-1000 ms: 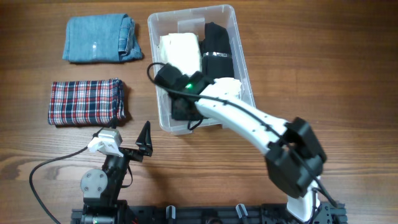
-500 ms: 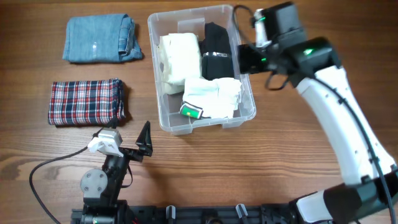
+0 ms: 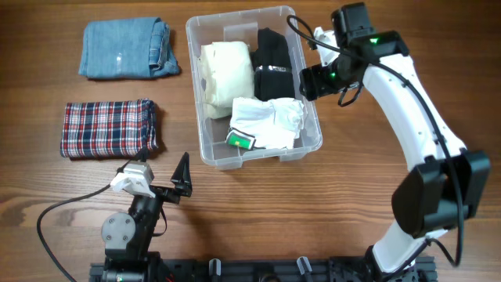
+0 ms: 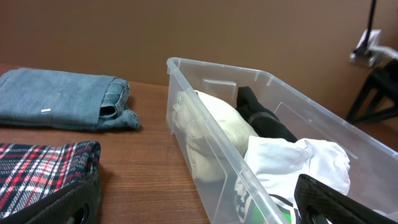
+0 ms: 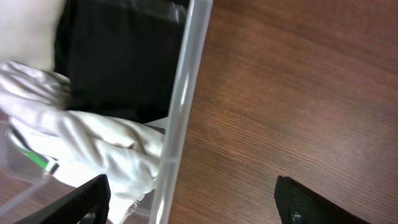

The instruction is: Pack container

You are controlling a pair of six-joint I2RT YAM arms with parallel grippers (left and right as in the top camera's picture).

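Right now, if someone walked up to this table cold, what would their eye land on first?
The clear container in the middle of the table stands out first, packed with a cream garment, a black garment and a crumpled white garment nearest the robot. The right end effector hovers open just outside its right wall. Left of it, folded denim and a plaid garment lie on the table.

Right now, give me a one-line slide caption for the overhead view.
Open right gripper beside the container holding cream, black and white garments; folded jeans and plaid cloth lie outside.
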